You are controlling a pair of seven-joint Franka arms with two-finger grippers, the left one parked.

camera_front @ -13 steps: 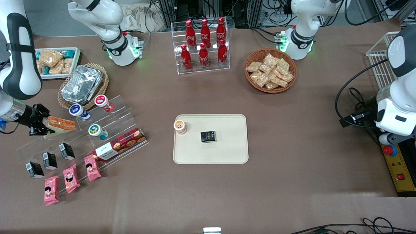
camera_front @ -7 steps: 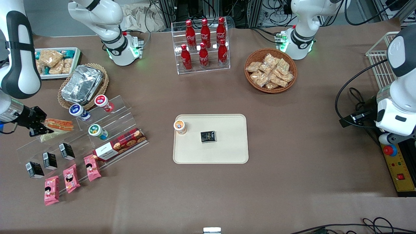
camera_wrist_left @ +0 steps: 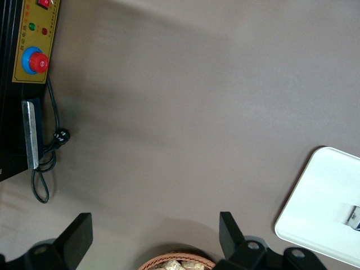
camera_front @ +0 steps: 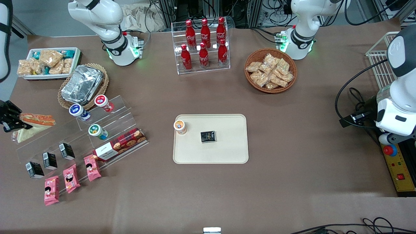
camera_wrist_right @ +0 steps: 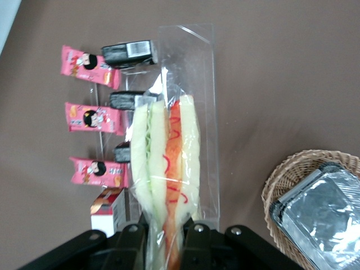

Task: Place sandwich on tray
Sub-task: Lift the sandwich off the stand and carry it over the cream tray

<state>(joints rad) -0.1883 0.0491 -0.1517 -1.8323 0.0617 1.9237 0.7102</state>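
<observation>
The sandwich (camera_front: 34,123), a wrapped white-bread wedge with orange-red and green filling, hangs in my right gripper (camera_front: 13,121) at the working arm's end of the table, lifted above the clear display steps (camera_front: 81,130). In the right wrist view the gripper (camera_wrist_right: 166,239) is shut on the sandwich's (camera_wrist_right: 166,163) narrow end, one finger on each side. The cream-beige tray (camera_front: 227,152) lies at the table's middle and holds a small cup (camera_front: 179,126) and a black packet (camera_front: 208,136). A corner of the tray (camera_wrist_left: 315,197) shows in the left wrist view.
The display steps hold round tubs (camera_front: 97,131), a red cookie box (camera_front: 121,148), black cartons (camera_front: 49,160) and pink packets (camera_front: 71,178). A basket with a foil tray (camera_front: 83,84) and a white bin of snacks (camera_front: 48,62) stand nearby. A cola rack (camera_front: 203,45) and snack basket (camera_front: 270,70) stand farther back.
My right gripper has carried the sandwich off the display steps, up and slightly sideways toward the working arm's edge of the table. Nothing else moved.
</observation>
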